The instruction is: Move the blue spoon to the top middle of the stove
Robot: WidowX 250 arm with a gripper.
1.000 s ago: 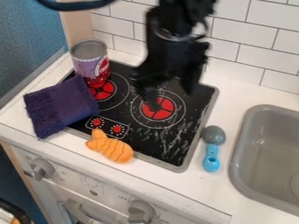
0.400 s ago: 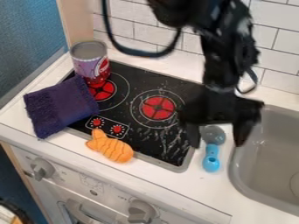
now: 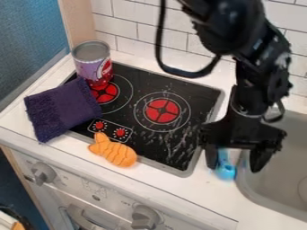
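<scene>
Arm point(image 3: 255, 49) in from top edge, R of ctr, slanting down & R, then bent so the lower pt hangs near vert. Black cable point(image 3: 186, 72) loops off it, down in front of wall tiles point(image 3: 123, 27). Claw point(image 3: 234, 169) points down over the counter point(image 3: 203, 193) strip btwn stove point(image 3: 165, 155) & sink point(image 3: 269, 195); its R side overlaps sink rim in view.

Claw fingers wide apart, one each side of the blue spoon point(image 3: 225, 171) as seen here. Spoon's nearer the L finger; can't tell if they touch. No sign of a grip. Spoon's on counter, R of stove, nr sink's L rim, blue end toward cam; upper pt hidden behind claw.

Other stuff: can point(image 3: 93, 63) upright at stove's back L corner, hiding pt of the L burner point(image 3: 105, 93). Purple cloth point(image 3: 63, 110) over stove's L edge & onto counter, nr can. Orange fish toy point(image 3: 114, 151) across stove's front edge, just below the small red dials point(image 3: 120, 133). R burner point(image 3: 162, 111) in full view, L of claw.

In the way: can crowds back L; stove's R rim lies btwn spoon & burners; fish & cloth sit well apart from spoon.
</scene>
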